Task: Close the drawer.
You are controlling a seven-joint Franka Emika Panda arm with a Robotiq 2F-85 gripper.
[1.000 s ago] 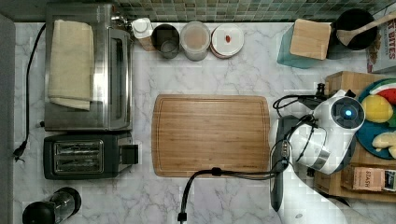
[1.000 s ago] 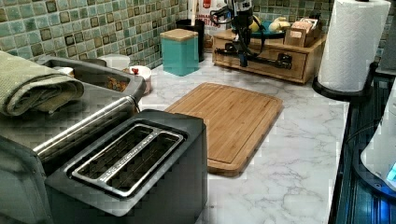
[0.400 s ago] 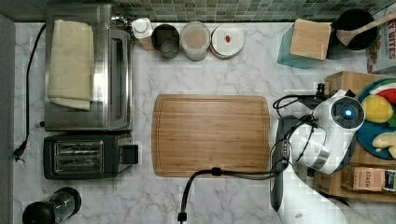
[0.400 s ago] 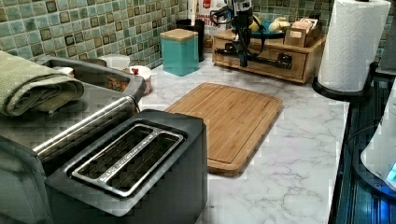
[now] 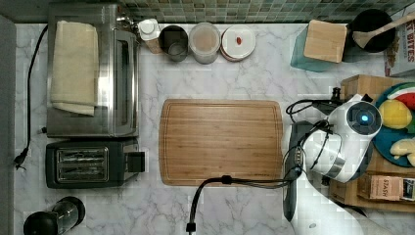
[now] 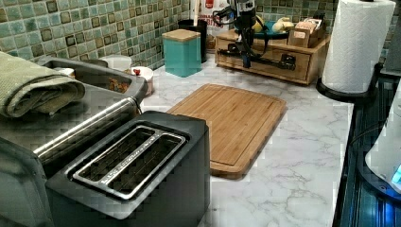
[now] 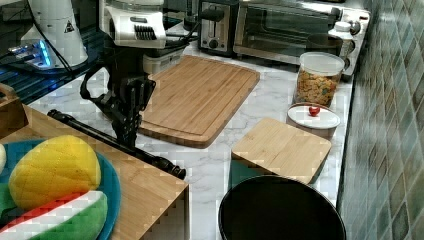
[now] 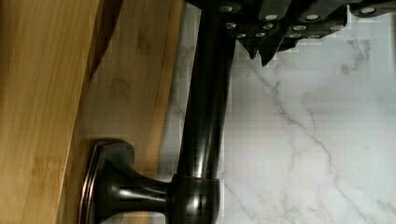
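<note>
One arm is all I'm running here. In the top view it hangs at the top view's right edge, past the cutting board (image 5: pixel 221 142), above the drawer's black bar handle (image 5: pixel 289 196), which runs along the marble desk (image 5: pixel 220 81) beside the wooden organiser box (image 5: pixel 362 84).

In the left view I see the hand (image 6: pixel 246 60) far back, hanging down in front of the drawer (image 6: pixel 265 64), whose front looks flush with the box.

In the right view the hand (image 7: pixel 126 136) points down with its tips at the bar handle (image 7: pixel 117 143), on the cutting-board side of it.

In the wrist view the fingertips (image 8: pixel 266 49) sit drawn close together beside the bar (image 8: pixel 205 107), over the marble, gripping nothing, and the drawer front (image 8: pixel 126 93) lies behind the bar.
</note>
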